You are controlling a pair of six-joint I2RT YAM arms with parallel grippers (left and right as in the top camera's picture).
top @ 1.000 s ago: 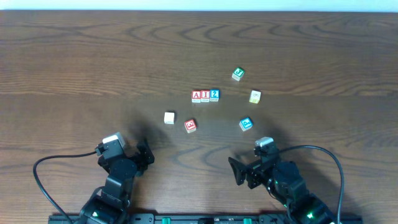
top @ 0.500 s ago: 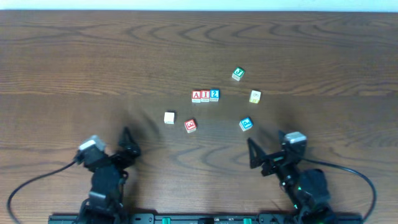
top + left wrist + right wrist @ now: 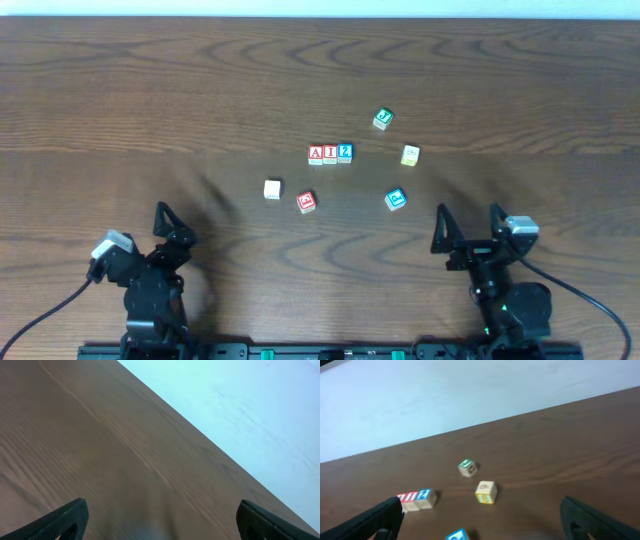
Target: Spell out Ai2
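Observation:
Three small letter blocks stand touching in a row mid-table: a red A (image 3: pixel 316 154), a red I (image 3: pixel 330 153) and a blue 2 (image 3: pixel 345 152). In the right wrist view the row's red I block (image 3: pixel 409 499) and blue 2 block (image 3: pixel 425 496) show. My left gripper (image 3: pixel 172 222) is open and empty near the front left, far from the blocks. My right gripper (image 3: pixel 467 224) is open and empty near the front right. The left wrist view shows only bare table between its open fingers (image 3: pixel 160 519).
Loose blocks lie around the row: a green one (image 3: pixel 382 119), a yellow one (image 3: pixel 410 155), a blue one (image 3: pixel 396 199), a red one (image 3: pixel 306 202) and a plain white one (image 3: pixel 272 189). The brown wooden table (image 3: pixel 150 90) ends at a pale back edge.
Both arms have swung outward, the left to the left, the right to the right. The blocks have not moved.

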